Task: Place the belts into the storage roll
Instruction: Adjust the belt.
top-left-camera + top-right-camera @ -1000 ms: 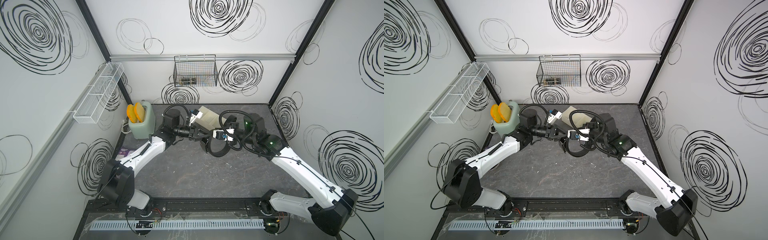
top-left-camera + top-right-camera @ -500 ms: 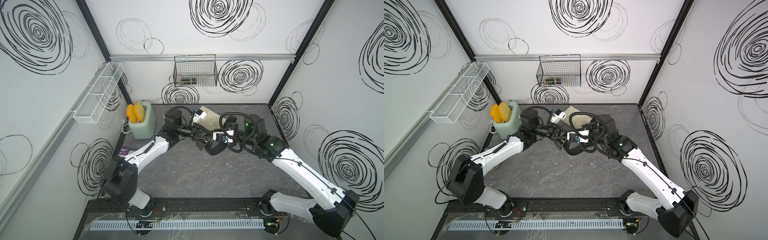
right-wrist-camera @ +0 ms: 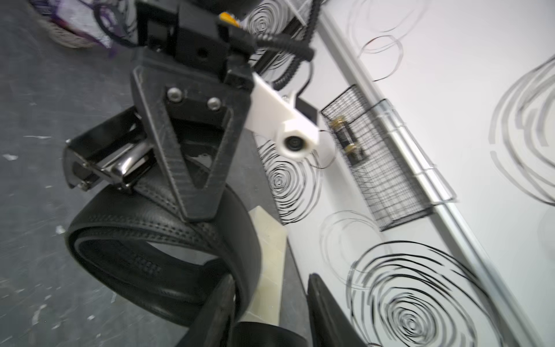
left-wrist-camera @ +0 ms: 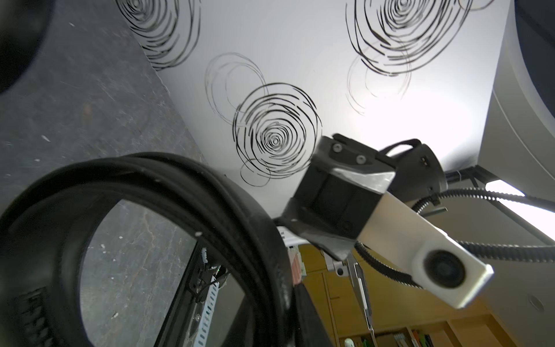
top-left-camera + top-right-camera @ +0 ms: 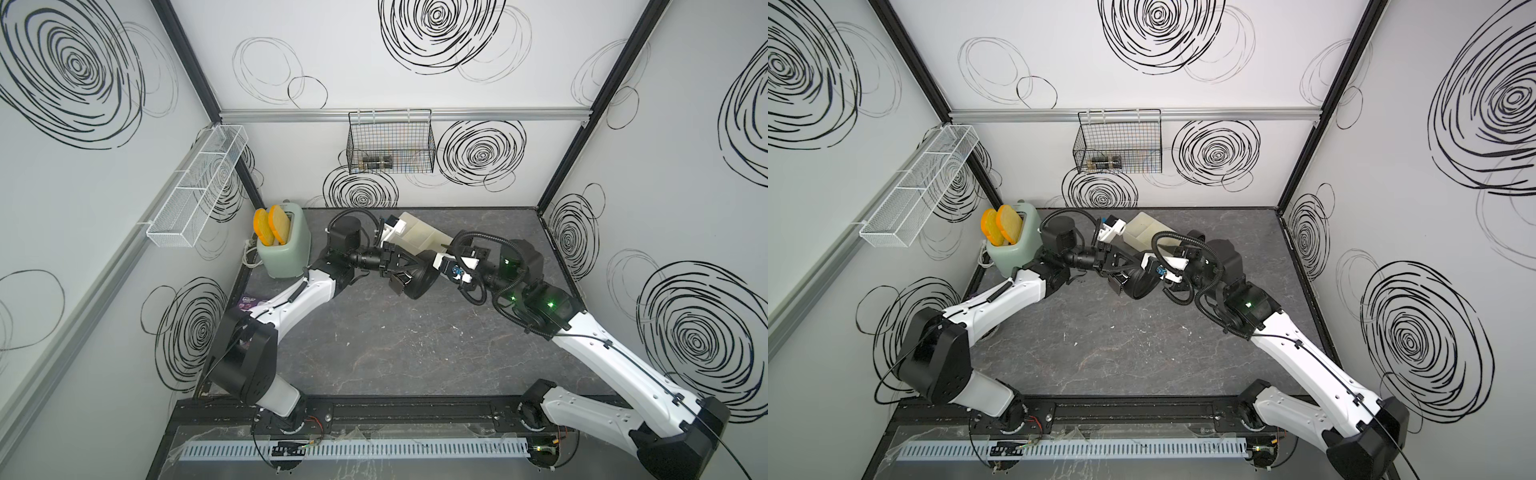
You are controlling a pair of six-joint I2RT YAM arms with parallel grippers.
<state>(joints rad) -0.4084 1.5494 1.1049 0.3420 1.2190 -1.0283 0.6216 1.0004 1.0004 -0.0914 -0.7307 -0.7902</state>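
Scene: A coiled belt (image 3: 156, 216) is held aloft between two grippers, above the table (image 5: 395, 353).
Left gripper (image 5: 405, 270): clamped across the coil's band, close to the buckle (image 3: 120, 168), as the right wrist view shows.
Right gripper (image 3: 271, 288): jaws stood apart. The coil's rim lies against one finger (image 3: 222, 303), but nothing is pinched.
Belt: off the table, wound in a loose loop, hung from the left gripper and reaching across to the right one. A second one is made out at the tray's right end.
Tray (image 5: 419, 235): set on the table just beyond both grippers, on their far side. A coiled belt is seen in its right end, partly hidden by the right arm.
Step in hand: judged to be a handover, with the coil's weight taken by the left gripper alone.
Task so far: one belt is seen stowed.
Next move: the right gripper would need to be drawn clear of the loop without snagging it. The coil would then have to be carried the short way to the tray, lined up over one compartment and lowered in before release.
Risk: the loop may spring open when gripped at one point, and the buckle may catch on a divider.
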